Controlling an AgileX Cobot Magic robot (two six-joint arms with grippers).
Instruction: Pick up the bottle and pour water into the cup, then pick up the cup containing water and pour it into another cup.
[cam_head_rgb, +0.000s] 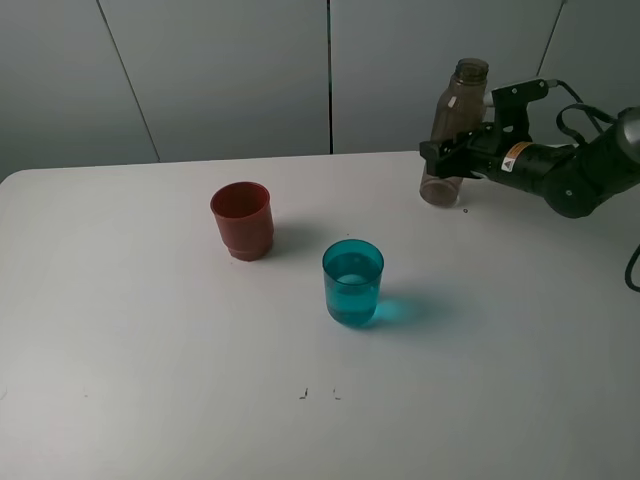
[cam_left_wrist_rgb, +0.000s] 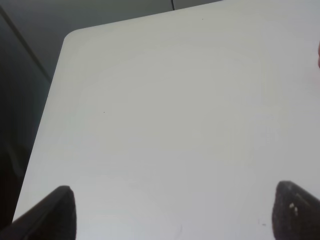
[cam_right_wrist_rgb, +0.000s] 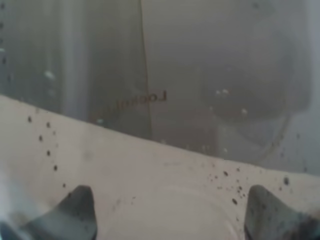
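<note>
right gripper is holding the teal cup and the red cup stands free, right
No: the right gripper holds the bottle, not the teal cup. The teal cup stands free on the table, as does the red cup. The exterior high view shows this.

soft light is cast from the upper left. a teal-tinted shadow is thrown rightward from the translucent teal-blue plastic tumbler (cam_head_rgb: 352, 282) onto the white worktop (cam_head_rgb: 150, 350). the right wrist view is blurred and hazed by the close smoky grey-brown plastic bottle (cam_right_wrist_rgb: 160, 60); the left wrist view is washed out.
</note>
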